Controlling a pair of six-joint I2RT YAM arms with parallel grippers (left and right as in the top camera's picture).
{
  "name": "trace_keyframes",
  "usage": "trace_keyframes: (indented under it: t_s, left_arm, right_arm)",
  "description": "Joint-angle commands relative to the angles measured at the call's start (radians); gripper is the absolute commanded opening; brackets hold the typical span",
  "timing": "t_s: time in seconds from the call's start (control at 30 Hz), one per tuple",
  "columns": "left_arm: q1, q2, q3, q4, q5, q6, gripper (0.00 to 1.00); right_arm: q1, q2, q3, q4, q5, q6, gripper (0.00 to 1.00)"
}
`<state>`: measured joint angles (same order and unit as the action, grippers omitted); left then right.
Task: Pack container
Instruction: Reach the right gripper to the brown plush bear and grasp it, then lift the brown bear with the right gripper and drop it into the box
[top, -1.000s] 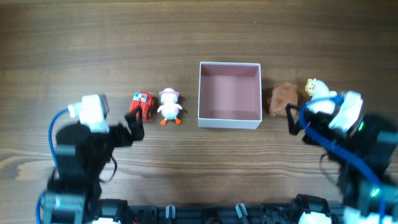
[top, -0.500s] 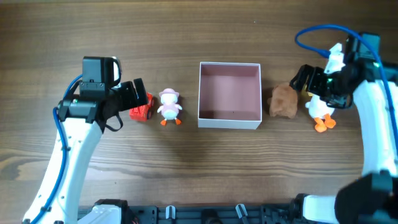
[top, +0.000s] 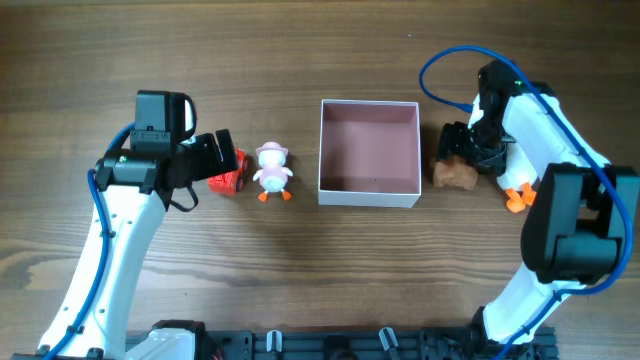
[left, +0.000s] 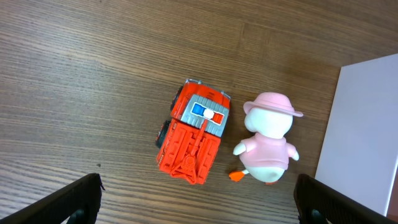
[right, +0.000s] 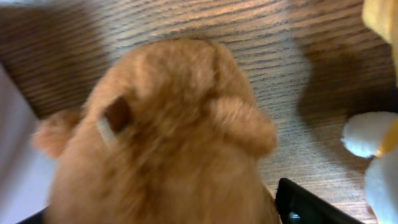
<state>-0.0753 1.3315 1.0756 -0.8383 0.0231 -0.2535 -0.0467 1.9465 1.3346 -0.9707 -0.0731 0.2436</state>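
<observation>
The container (top: 368, 146), a square white-walled box with a pink inside, stands empty at the table's middle. Left of it are a duck with a pink hat (top: 271, 170) and a red toy truck (top: 228, 171). My left gripper (top: 218, 158) is open and hovers over the truck (left: 194, 138), with the duck (left: 267, 142) beside it. Right of the container lies a brown plush toy (top: 456, 172). My right gripper (top: 462, 146) is open, low over the plush (right: 168, 137), one finger on each side. A white duck (top: 517, 185) stands farther right.
The container's white wall (left: 367, 124) shows at the right edge of the left wrist view. The white duck (right: 379, 143) sits close to my right gripper's right finger. Bare wooden table lies in front of and behind the toys.
My right gripper has swung left from the white duck and come down over the brown plush. My left arm rose from the front edge earlier and has since come down over the truck.
</observation>
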Motion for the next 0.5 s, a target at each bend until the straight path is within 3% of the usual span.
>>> trace_keyframes:
  t_s: [0.0, 0.1, 0.13, 0.33, 0.4, 0.47]
  left_arm:
    - [0.006, 0.006, 0.019, -0.001, -0.013, -0.013, 1.0]
    - [0.006, 0.006, 0.019, -0.001, -0.013, -0.013, 1.0]
    - [0.006, 0.006, 0.019, -0.001, -0.014, -0.013, 1.0]
    - [0.006, 0.006, 0.019, -0.001, -0.013, -0.013, 1.0]
    - [0.006, 0.006, 0.019, -0.001, -0.013, -0.013, 1.0]
    - [0.006, 0.006, 0.019, -0.001, -0.014, -0.013, 1.0]
  right_arm:
    - [0.002, 0.01, -0.004, 0.008, 0.035, 0.021, 0.58]
    - [0.002, 0.002, -0.003, 0.01, 0.036, 0.021, 0.15]
    - [0.002, -0.022, -0.003, 0.01, 0.036, 0.021, 0.09]
    - [0.086, -0.375, -0.003, 0.014, -0.059, 0.029, 0.04]
    - [0.187, -0.561, -0.003, 0.027, -0.116, 0.109, 0.04]
    - [0.279, -0.639, -0.003, 0.072, -0.134, 0.173, 0.04]
